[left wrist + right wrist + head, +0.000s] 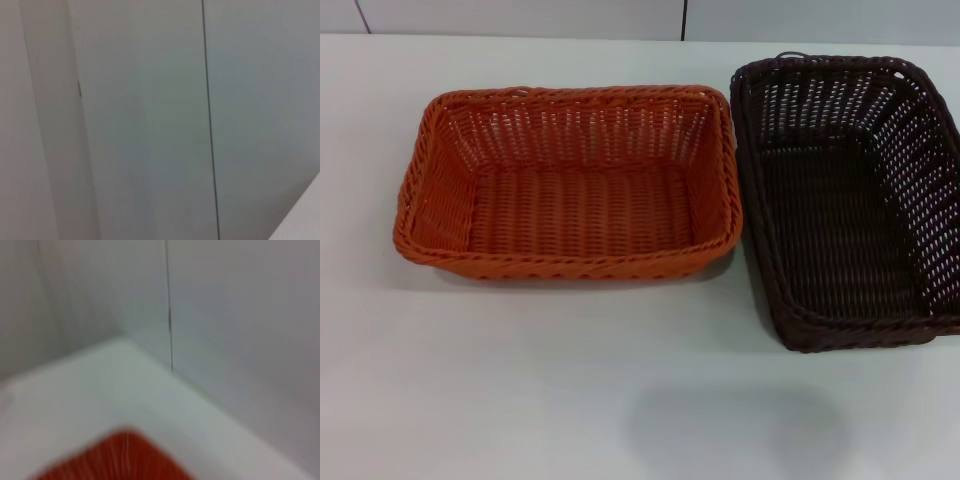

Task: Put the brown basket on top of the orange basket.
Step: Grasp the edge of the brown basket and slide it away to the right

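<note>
The orange basket sits on the white table, left of centre in the head view, open side up and empty. The brown basket sits right beside it on the right, slightly turned, also empty, with its right side cut off by the picture's edge. The two baskets stand side by side with their rims touching. A corner of the orange basket shows blurred in the right wrist view. Neither gripper shows in any view.
The table's far edge meets a pale wall with a dark vertical seam. The left wrist view shows only wall panels and a sliver of table corner. A soft shadow lies on the near table.
</note>
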